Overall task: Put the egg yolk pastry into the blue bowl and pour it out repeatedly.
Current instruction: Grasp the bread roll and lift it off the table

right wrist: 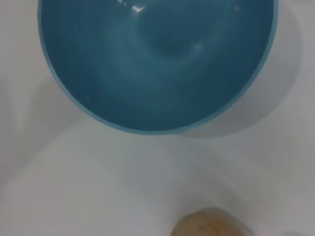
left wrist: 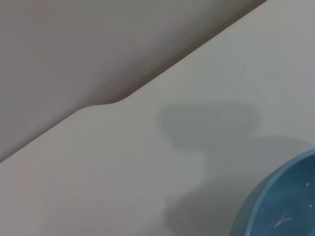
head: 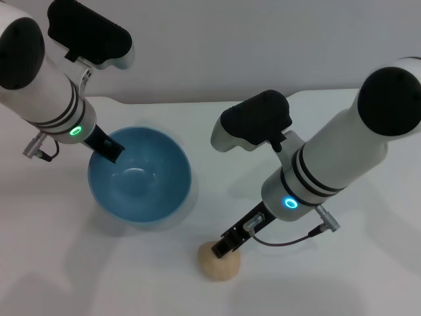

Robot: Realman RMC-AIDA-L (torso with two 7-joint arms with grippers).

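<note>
Blue bowl sits empty on the white table, left gripper angled down onto its far-left rim, grip impossible to judge. Right gripper slants down, touching the egg yolk pastry beside the bowl, clamp unclear.

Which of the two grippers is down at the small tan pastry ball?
The right gripper, its tip at the tan egg yolk pastry ball on the table. The left gripper is at the glossy light-blue bowl's rim.

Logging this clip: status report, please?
Right gripper down at egg yolk pastry on table. Left gripper at blue bowl rim. Bowl empty. Nothing between them.
</note>
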